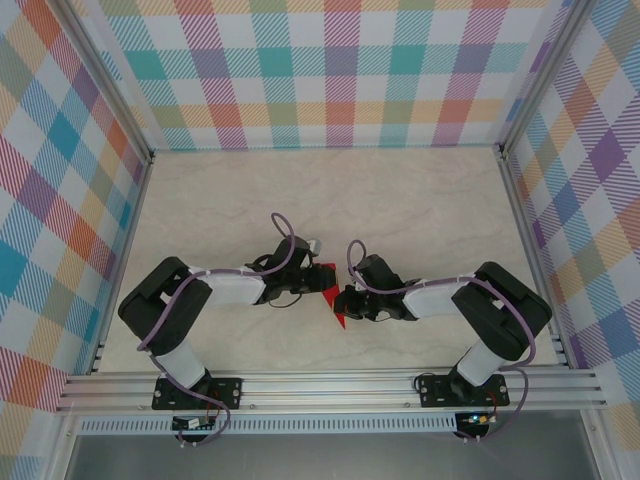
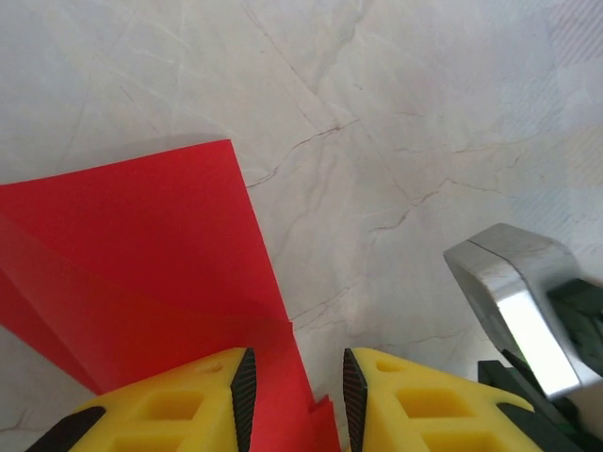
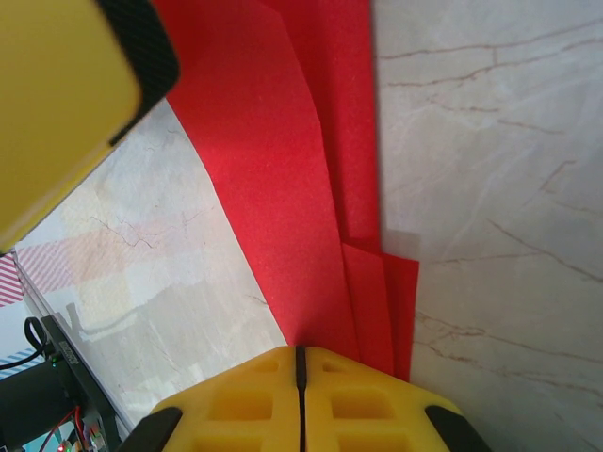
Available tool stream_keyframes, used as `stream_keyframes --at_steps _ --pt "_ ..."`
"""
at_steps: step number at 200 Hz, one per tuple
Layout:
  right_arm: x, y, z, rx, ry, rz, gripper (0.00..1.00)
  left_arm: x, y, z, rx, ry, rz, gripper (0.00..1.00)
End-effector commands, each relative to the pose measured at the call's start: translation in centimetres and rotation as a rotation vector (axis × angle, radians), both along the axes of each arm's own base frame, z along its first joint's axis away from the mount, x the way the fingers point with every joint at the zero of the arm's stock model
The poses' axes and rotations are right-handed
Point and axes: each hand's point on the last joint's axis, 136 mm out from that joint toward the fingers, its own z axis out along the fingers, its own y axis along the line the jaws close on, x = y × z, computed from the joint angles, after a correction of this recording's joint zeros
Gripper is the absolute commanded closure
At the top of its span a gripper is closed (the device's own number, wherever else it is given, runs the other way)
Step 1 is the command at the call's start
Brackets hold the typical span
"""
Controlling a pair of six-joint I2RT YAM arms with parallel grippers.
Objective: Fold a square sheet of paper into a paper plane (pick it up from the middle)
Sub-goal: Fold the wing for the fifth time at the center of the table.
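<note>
At the bottom edge of the right wrist view, the 2 yellow fingers of the right gripper (image 3: 300,363) are pressed flat together, pinching a corner of the thin bright red sheet of paper (image 3: 283,141). From there the sheet fans up the frame in several overlapping angular layers. In the left wrist view the left gripper (image 2: 299,377) has its black-padded yellow fingers standing apart. A strip of the red sheet runs up through the gap from the lower centre and spreads into the left half of the frame. The jaws look unclamped, straddling the paper without squeezing it. From above, the sheet sits just below the centre of the frame, between the 2 gripper tips. Judging by the stacked flaps, this is a mid-fold step, with 1 arm anchoring the paper while the other positions for a crease. The next move probably calls for the left fingers to close on or press along the flap without dragging the paper out of the right pinch. The pale marble-veined tabletop (image 1: 330,190) is boxed in by pastel plaid wall panels (image 1: 330,70), with a ribbed aluminium rail (image 1: 330,385) along the bottom.
</note>
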Motion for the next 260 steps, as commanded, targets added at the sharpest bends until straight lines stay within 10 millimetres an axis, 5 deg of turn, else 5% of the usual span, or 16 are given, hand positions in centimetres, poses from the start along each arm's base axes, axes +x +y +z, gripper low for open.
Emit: stream_keyframes --at_steps 1,89,260 --pt "-4.1 -5.1 -5.0 -0.229 0.185 -0.015 0.93 0.7 0.0 -0.3 -0.005 -0.026 -0.007 0.68" --pt "-4.9 -5.9 -5.2 -0.261 0.203 -0.002 0.94 2.6 1.5 -4.0 0.073 0.027 0.042 0.69" --pt "-5.1 -6.4 -4.9 -0.276 0.198 0.014 0.95 6.8 4.4 -2.7 0.106 0.044 0.130 0.68"
